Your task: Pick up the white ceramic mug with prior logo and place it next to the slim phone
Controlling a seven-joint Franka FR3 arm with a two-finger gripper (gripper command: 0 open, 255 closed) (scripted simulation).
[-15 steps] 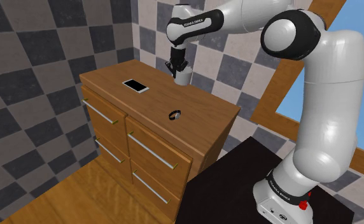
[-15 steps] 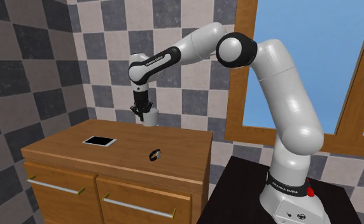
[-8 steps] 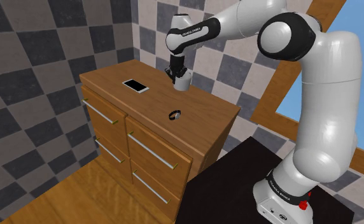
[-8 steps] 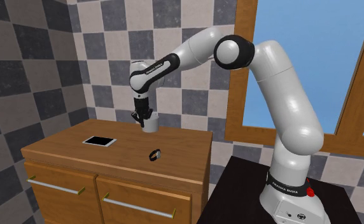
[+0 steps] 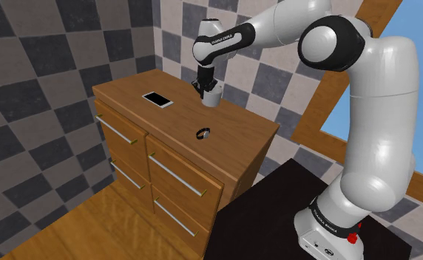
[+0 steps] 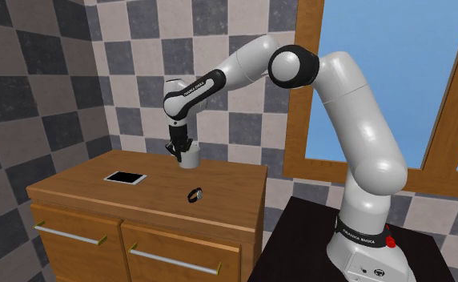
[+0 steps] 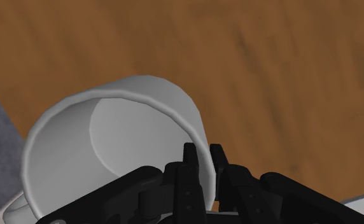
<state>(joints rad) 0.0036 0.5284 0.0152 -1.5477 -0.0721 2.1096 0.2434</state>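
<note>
Here, a plain white cylindrical mug point(image 5: 213, 97) is held by the all-black two-finger gripper point(image 5: 205, 89) over the far part of a brown wooden chest of drawers point(image 5: 239, 144). In the wrist view the jaws are seen clamped on the mug's point(image 7: 111, 143) rim wall, with one black finger point(image 7: 189, 162) inside the opening and the other outside it. Whether the mug's base touches the wooden top cannot be told.

A slim flat phone with a white border and a dark screen point(image 5: 157, 99) lies flat on the same top, well apart from the mug and towards the shoulder view's left. In the second exterior view the phone point(image 6: 126, 177) is seen nearer the front edge than the mug point(image 6: 190, 158). A small dark ring-shaped object point(image 5: 202, 134) rests on the top between the mug and the front edge, apart from both. The white arm is stretched from its black stand point(image 5: 276, 214) towards the grey chequered wall point(image 5: 32, 66).
</note>
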